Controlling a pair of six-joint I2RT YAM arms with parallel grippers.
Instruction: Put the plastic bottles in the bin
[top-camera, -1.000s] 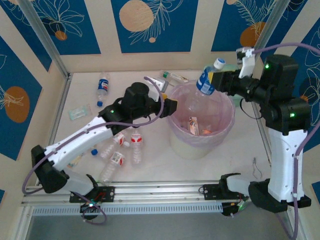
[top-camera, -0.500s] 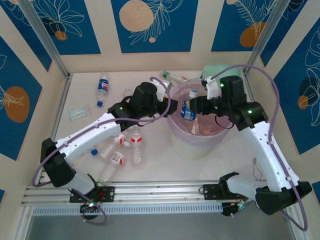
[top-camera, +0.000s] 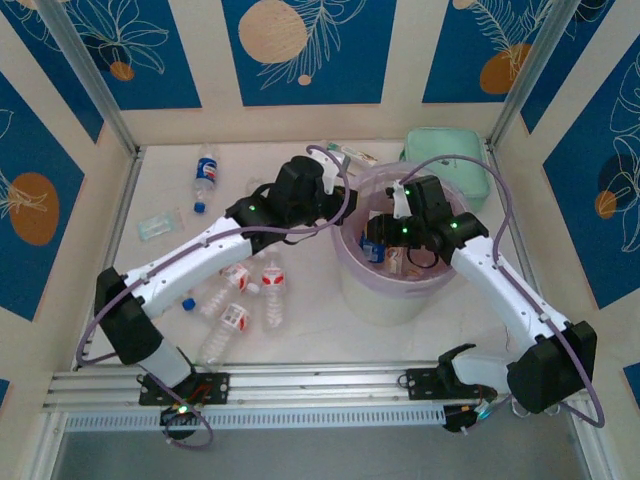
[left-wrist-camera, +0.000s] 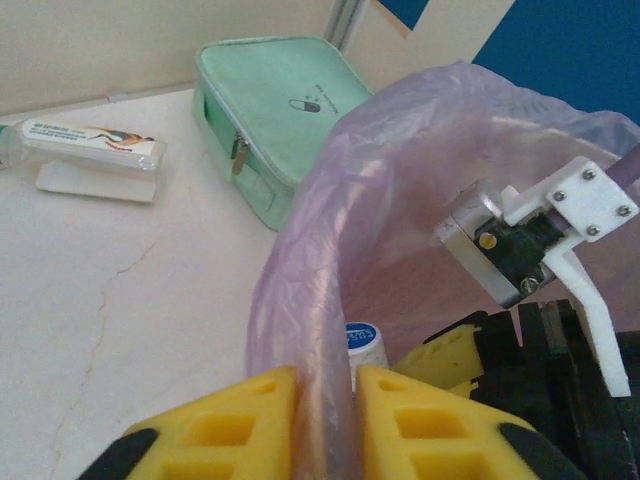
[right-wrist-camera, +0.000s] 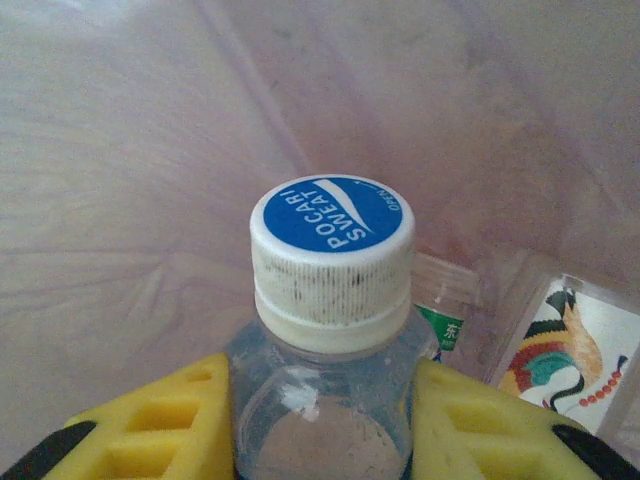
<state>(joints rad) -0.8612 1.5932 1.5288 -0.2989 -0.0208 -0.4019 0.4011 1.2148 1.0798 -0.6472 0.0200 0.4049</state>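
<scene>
Lilac film is bunching between the yellow pads (left-wrist-camera: 230, 425) of the left gripper (left-wrist-camera: 322, 405), whose claw is standing narrow and nipping the lilac bag (left-wrist-camera: 330, 250) at the 9 o'clock rim of the bin (top-camera: 385, 300). Inside the bin, the right gripper (right-wrist-camera: 325, 435) is clamping a clear bottle (right-wrist-camera: 332, 255) just below the neck, a pad pressing on each side. The bottle's white cap is showing a blue disc with "POCARI SWEAT" in white letters. At 4 o'clock of that cap, a green-labelled bottle (right-wrist-camera: 445, 315) and a bird-printed label (right-wrist-camera: 558, 350) are lying at the bottom of the bin, their lettering too small to read. On the table (top-camera: 300, 330), red-and-white bottles (top-camera: 272, 288) are lying clustered at 8 o'clock of the bin, and a blue-labelled bottle (top-camera: 205, 178) is lying well apart at 10 o'clock. A mint green case (left-wrist-camera: 270, 110) is sitting at 1 o'clock of the bin, carrying a small capsule pictogram. At 9 o'clock of the case, a bird-label bottle (left-wrist-camera: 85, 145) is lying on its side.
</scene>
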